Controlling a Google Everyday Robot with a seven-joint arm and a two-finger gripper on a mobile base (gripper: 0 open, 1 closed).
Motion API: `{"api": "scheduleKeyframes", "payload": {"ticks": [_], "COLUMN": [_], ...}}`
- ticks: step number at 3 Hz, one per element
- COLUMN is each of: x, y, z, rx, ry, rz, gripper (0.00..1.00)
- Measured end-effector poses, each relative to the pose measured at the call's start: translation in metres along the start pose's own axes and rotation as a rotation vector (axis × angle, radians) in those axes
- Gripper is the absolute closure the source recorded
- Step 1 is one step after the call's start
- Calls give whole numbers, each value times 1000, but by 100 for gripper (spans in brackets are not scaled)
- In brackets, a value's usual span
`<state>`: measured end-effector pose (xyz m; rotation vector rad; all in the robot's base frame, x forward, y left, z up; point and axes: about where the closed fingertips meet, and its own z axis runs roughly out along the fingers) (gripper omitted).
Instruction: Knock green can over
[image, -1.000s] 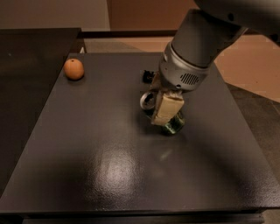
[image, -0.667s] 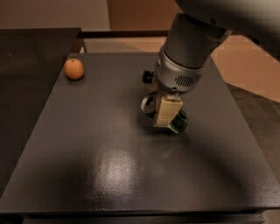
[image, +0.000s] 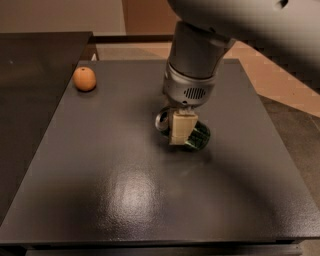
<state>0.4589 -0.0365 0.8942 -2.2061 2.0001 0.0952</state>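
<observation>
Your green can (image: 200, 138) sits mid-table (image: 100, 195), tipped, its long axis running from the silver top at left-back to the base at right-front. The gripper (image: 182, 134) is right over it; you cannot tell its grip. Compared with 1 second ago, the wrist stands more upright, and the can has barely shifted.

A thick grey arm (image: 215, 30) slants down from the upper right, wrist (image: 192, 90) upright, its pincer (image: 181, 132) pointing down, low over the middle of the surface (image: 110, 190).

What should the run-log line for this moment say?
end effector: low over table centre, against green can | green can: tipped over, silver top leftward | orange fruit: far left, apart
</observation>
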Motion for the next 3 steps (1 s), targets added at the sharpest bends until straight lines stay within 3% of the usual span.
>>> {"api": "scheduleKeyframes", "payload": {"ticks": [1,2,3], "x": [-1,-2,-2], "y": [0,-1,-1], "z": [-2,-3,-3], "rx": [9,17,17], "ry": [-3,-5,-5], "rz": [-1,-2,-2], "gripper": [13,0,0]}}
